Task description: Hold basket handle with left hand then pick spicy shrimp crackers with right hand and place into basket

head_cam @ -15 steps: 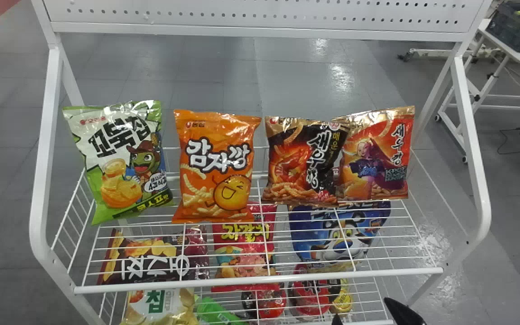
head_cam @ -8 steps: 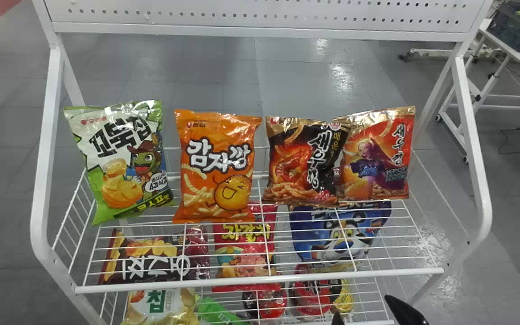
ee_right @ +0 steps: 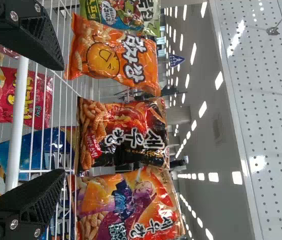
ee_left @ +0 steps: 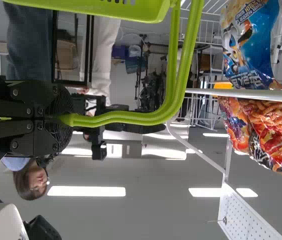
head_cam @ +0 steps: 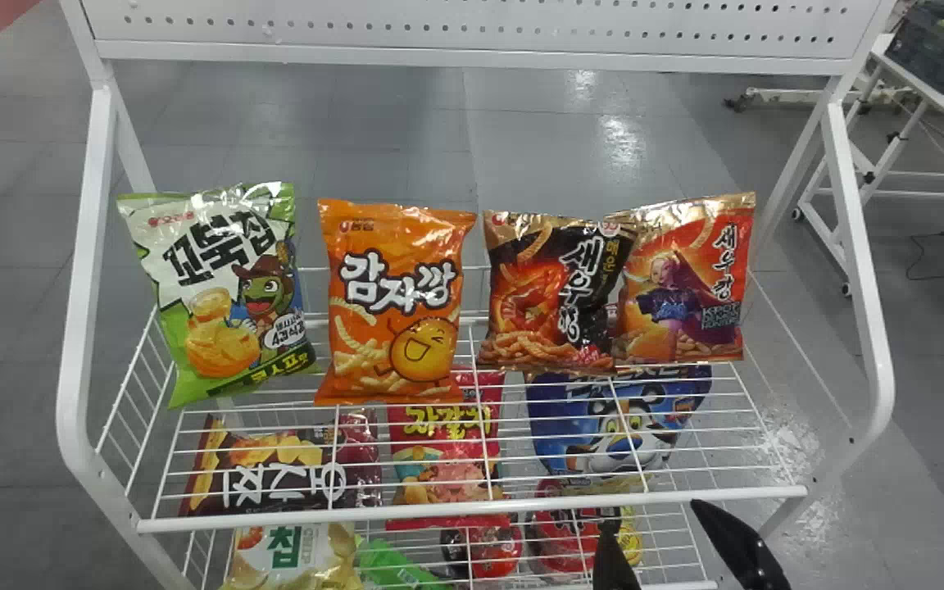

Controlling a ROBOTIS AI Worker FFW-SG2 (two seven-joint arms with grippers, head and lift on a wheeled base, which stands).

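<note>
A tall white wire rack (head_cam: 316, 517) stands in front of the robot, with four snack bags propped upright in a row on its top shelf. Beside it hangs a lime-green basket (ee_left: 131, 10). The left gripper (ee_left: 63, 119) is closed on the basket handle (ee_left: 126, 117); a loose pinch there could let the basket swing or tip when the bag's weight lands.

The spicy shrimp crackers (head_cam: 554, 291), in a black-and-red bag, are third from the robot's left, between an orange bag (head_cam: 394, 303) and a red-orange bag (head_cam: 681, 283). They overlap the red-orange one, so a finger sliding in there might drag or topple it, or pinch both.

Smallest to my eye, the right gripper's black fingers (head_cam: 738, 545) are wide apart with nothing between them, near the front rail. Going forward too low could snag that rail; pushing before closing could knock the crackers backwards.
</note>
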